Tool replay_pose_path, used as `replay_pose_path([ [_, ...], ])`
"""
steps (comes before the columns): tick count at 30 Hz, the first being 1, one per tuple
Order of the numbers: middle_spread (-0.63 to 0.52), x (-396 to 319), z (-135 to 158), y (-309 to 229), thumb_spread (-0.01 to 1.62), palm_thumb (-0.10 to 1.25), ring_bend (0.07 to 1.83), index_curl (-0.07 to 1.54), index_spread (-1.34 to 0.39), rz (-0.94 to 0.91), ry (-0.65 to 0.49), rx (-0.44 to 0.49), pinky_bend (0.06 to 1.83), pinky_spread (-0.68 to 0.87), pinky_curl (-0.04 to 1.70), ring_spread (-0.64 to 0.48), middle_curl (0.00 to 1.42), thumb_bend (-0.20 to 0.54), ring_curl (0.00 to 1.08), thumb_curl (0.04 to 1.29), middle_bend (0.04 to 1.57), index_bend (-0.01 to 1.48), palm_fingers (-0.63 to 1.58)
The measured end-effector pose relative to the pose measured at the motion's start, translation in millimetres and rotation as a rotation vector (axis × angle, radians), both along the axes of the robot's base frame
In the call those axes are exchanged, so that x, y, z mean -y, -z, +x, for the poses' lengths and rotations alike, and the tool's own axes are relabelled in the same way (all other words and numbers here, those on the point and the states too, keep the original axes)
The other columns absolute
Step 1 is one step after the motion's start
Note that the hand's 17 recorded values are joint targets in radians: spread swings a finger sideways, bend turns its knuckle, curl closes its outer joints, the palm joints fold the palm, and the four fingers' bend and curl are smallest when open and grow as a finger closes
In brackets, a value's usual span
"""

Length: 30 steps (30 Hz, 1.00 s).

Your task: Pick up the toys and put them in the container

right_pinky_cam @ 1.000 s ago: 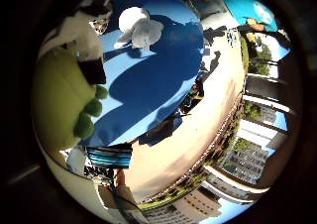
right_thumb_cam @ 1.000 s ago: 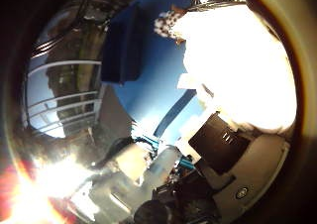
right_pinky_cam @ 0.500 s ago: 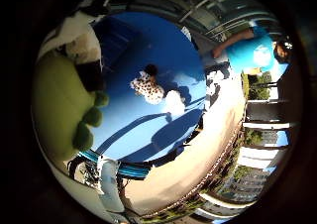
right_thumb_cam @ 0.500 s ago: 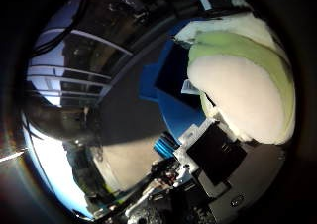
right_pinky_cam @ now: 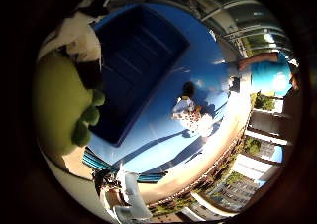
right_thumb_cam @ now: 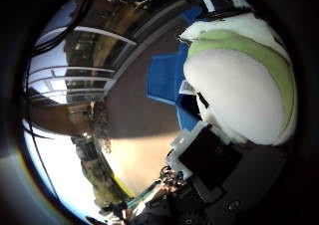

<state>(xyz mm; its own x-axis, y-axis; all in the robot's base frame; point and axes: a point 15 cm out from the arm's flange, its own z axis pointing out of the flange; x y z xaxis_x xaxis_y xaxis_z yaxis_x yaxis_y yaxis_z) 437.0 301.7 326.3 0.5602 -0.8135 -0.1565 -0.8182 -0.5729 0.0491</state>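
The green plush fills the palm's edge in both views, pressed close against the hand, which seems curled round it, carrying it toward the bin. That blue bin lies open on the blue table, apparently empty. A spotted toy waits on the table just beside the bin.

hand now above container

A soft, fuzzy green plush toy contrasts with the smooth, matt blue plastic container and the smooth blue bench.
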Motion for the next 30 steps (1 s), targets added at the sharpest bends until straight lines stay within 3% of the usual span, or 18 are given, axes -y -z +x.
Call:
replay_pose_path([
  [2,-0.15,3,-7,8,1.12,0.76,1.13,0.00,-0.37,-0.024,-0.007,-0.038,1.47,0.31,0.64,0.14,0.87,-0.039,0.61,0.64,0.62,1.01,-0.23],
  [4,-0.09,9,-14,19,1.11,0.74,0.97,0.01,-0.36,-0.056,-0.021,-0.087,1.36,0.34,0.58,0.19,0.78,-0.039,0.52,0.62,0.48,0.91,-0.31],
  [8,0.02,15,-11,22,1.09,0.71,0.71,0.01,-0.41,-0.057,-0.041,-0.096,1.14,0.39,0.46,0.25,0.60,-0.041,0.39,0.56,0.25,0.62,-0.28],
  [11,0.06,23,-7,21,1.08,0.70,0.61,0.02,-0.42,-0.055,-0.036,-0.097,1.04,0.41,0.41,0.27,0.53,-0.040,0.34,0.52,0.17,0.49,-0.21],
  [22,0.11,77,15,-29,1.07,0.69,0.47,0.10,-0.41,-0.010,0.040,-0.012,0.88,0.46,0.31,0.30,0.37,-0.034,0.30,0.45,0.14,0.25,-0.07],
  [30,0.11,217,49,-74,1.06,0.70,0.45,0.17,-0.34,-0.068,0.216,0.113,0.83,0.46,0.27,0.30,0.33,-0.030,0.30,0.43,0.16,0.19,0.01],
])
